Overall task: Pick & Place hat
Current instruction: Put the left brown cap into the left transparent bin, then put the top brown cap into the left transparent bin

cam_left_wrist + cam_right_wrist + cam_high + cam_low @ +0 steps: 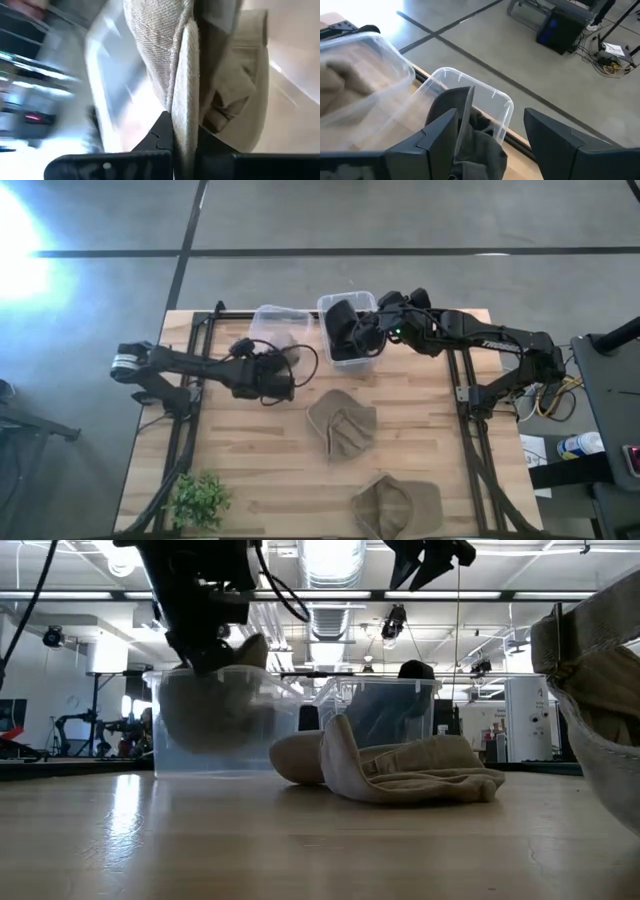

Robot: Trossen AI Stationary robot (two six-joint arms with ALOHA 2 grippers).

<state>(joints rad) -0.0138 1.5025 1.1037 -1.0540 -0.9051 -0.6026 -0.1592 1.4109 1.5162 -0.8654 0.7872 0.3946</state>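
Observation:
My left gripper [280, 372] is at the near side of the left clear bin [278, 323] and is shut on a beige hat [155, 45]. In the low view, the left gripper [205, 655] stands over that bin [220, 725], with the hat [250, 652] showing above the rim. My right gripper [352, 332] hangs open above the right clear bin [345, 305]. A dark hat [477, 137] lies in that bin, below the open fingers. Two more beige hats lie flat on the table, one in the middle [340, 423] and one near the front edge [395, 505]. My left gripper pinches the beige hat's stiff edge [182, 85] between its two fingers [162, 135]. The edge runs lengthwise out from between them. In the low view the fingers come from above, pointing down, and the hat's lower part [200, 715] sits inside the clear bin.
The two clear bins stand side by side at the table's far edge. A small green plant [200, 500] sits at the near left corner. Bare wood [250, 450] lies between the plant and the middle hat. A black frame rail [470, 430] runs along the right side.

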